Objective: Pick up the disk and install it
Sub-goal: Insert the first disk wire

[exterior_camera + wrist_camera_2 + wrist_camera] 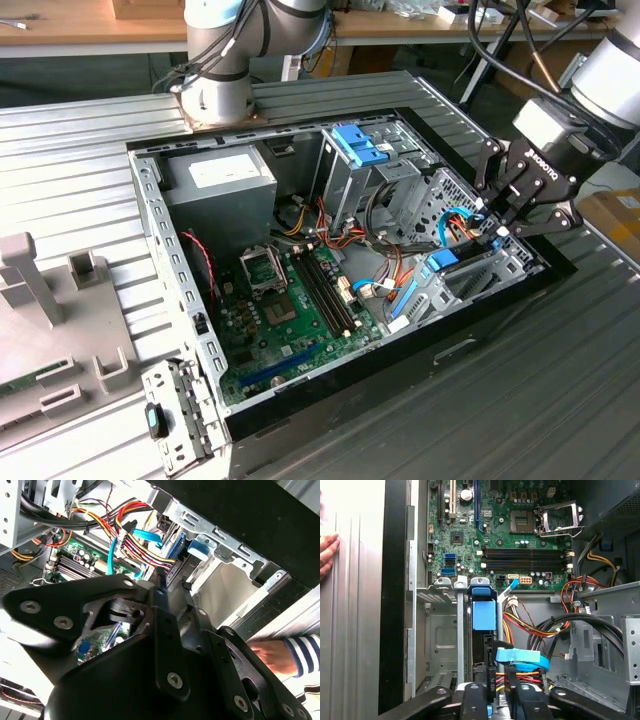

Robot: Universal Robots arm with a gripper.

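**One disk in the bay, fingers not yet closed on it**

One ribbed metal tabletop (80, 130) carries the whole job. An open computer case (150, 200) lies flat on it, so its insides face up and the arm can reach in from above. Within the case, the grey power-supply box (220, 175) sits toward the upper left of the exterior view. The green motherboard (290, 300) fills the middle. A metal drive cage topped by a light-blue bracket (358, 148) stands at upper centre.

At the case's wall on the exterior view's right is the lower bay. The disk (442, 260) stands there on edge, its blue frame uppermost, between the bay's upright rails. In the first wrist view the disk (484, 615) runs straight away from the camera, in line with the slot, which suits sliding it home. How deep it is seated I cannot tell.

The gripper (497, 228) reaches down at that spot. In the first wrist view the gripper (492, 692) has its fingers (470, 700) drawn close on either side of the disk's thin end, but they are still part open and not yet gripping it.

Obstacles crowd the bay. A cyan flat cable (520, 657) loops just beside the fingers, and a bundle of orange and red wires (520, 625) hangs near the slot. A person's hand (272, 655) in a striped sleeve (305, 652) rests outside the case wall.
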